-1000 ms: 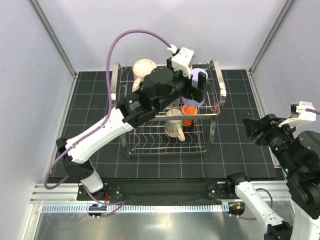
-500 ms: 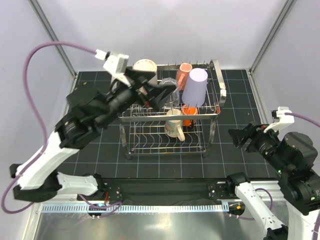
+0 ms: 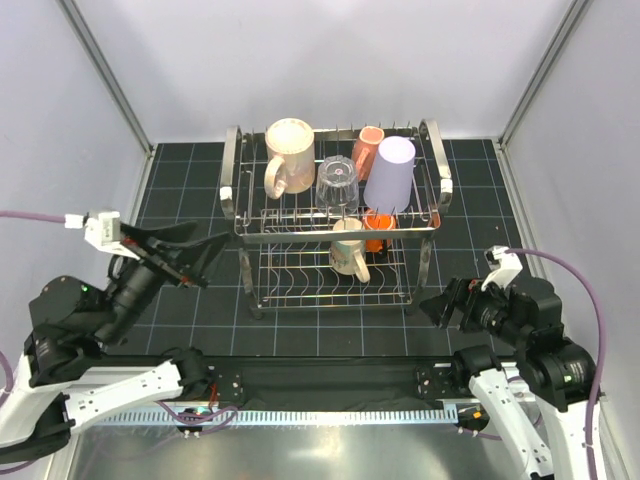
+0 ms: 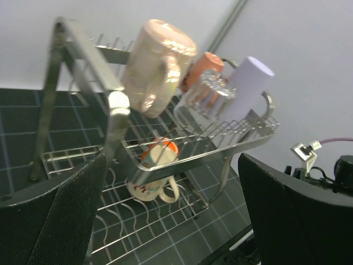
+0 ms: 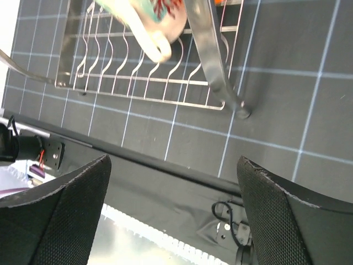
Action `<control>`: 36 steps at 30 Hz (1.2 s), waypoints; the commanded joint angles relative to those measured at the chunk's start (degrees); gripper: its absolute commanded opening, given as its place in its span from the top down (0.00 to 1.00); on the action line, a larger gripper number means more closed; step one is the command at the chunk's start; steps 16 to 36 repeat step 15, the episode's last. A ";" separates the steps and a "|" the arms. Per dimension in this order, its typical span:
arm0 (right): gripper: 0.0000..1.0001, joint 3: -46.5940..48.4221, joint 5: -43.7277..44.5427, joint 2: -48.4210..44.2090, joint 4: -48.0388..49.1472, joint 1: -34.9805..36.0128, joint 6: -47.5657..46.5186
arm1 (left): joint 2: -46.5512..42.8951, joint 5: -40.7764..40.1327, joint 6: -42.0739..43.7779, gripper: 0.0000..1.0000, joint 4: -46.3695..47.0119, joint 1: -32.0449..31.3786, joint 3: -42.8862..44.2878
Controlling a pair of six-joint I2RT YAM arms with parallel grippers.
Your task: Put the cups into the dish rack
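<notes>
Seen from above, the rack (image 3: 232, 170) stands mid-tabletop (image 3: 180, 180), towards the far edge. On its upper tier are held the beige mug (image 3: 290, 148), glass (image 3: 338, 183), salmon mug (image 3: 368, 143) and lavender tumbler (image 3: 390, 172). The cream mug (image 3: 348, 252) and orange cup (image 3: 377, 230) are held below. The left end effector (image 3: 195, 250) is released near the left edge, well apart from the rack. The right end effector (image 3: 442, 305), by the near right corner, is likewise released.

In the left wrist view, the rack is framed between spread fingers (image 4: 55, 221), well apart from them.

In the right wrist view, a rack leg and the cream mug are seen beyond parted fingers (image 5: 292, 215).
</notes>
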 commanded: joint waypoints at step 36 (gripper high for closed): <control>0.00 -9.17 -0.44 -6.53 7.17 0.10 4.07 | -22.40 -18.30 -11.83 0.02 -13.32 0.24 -18.20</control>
